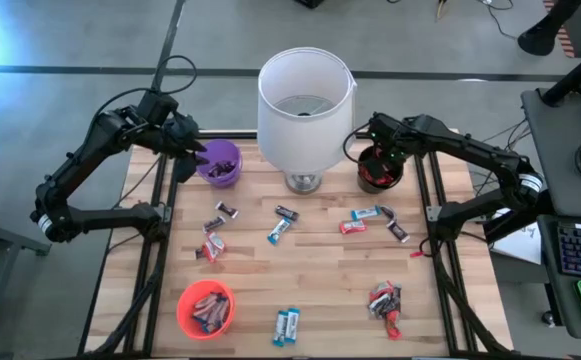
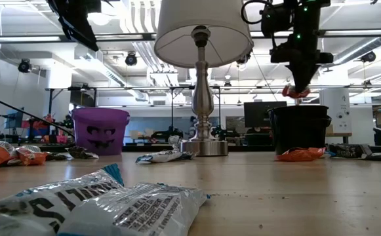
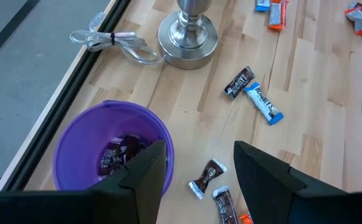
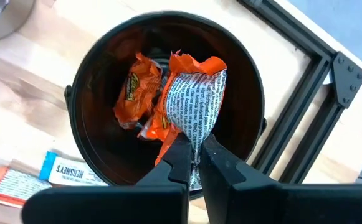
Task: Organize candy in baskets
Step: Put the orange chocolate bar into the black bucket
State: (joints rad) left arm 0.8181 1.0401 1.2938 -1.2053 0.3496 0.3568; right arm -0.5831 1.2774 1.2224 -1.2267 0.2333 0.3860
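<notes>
While my right gripper (image 4: 194, 152) holds an orange candy (image 4: 193, 93) clamped above the black basket (image 4: 93, 81) and the left gripper (image 3: 199, 165) stands apart, many bars (image 1: 282, 232) lie unsorted.

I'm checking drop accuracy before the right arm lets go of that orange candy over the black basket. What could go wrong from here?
1. The right gripper pinches the orange candy by one end; on release it may tumble onto the black basket rim rather than inside.
2. The lamp stands close beside both arms; a wide retreat might brush its shade.
</notes>
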